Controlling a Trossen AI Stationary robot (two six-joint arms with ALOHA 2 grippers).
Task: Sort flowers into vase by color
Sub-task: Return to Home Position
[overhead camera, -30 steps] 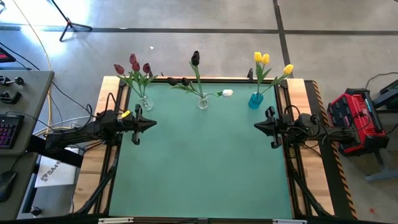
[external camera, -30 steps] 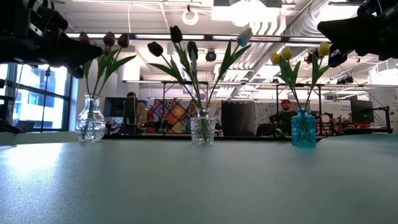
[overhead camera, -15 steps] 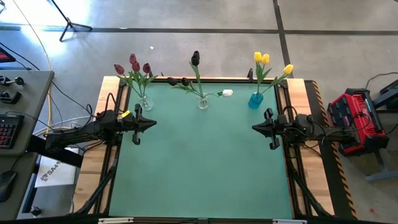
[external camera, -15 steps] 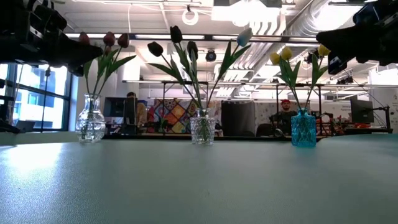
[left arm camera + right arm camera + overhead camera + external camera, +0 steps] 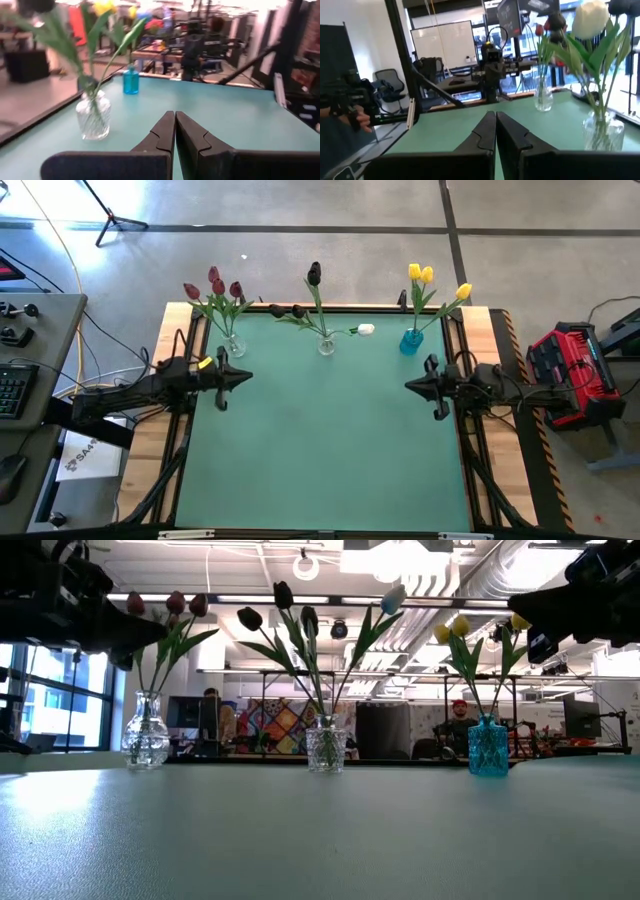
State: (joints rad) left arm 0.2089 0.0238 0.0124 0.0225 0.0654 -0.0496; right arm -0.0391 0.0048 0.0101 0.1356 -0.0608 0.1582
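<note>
Flowers [image 5: 315, 275] are stood in three vases [image 5: 326, 346] along the table's [image 5: 320, 450] far edge: red, black with white, yellow. Left gripper [image 5: 243, 377] and right gripper [image 5: 408, 386] are poised at opposite sides, fingers pressed together, empty.

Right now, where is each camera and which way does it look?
High view: above the table, looking straight down; left arm and right arm at its sides.
Low view: at table-top height, looking level across; both arms up top.
Left wrist view: on the left arm, looking across the table past its shut fingers.
Right wrist view: on the right arm, past its shut fingers.
Shared: high, low, left wrist all show the blue vase.
</note>
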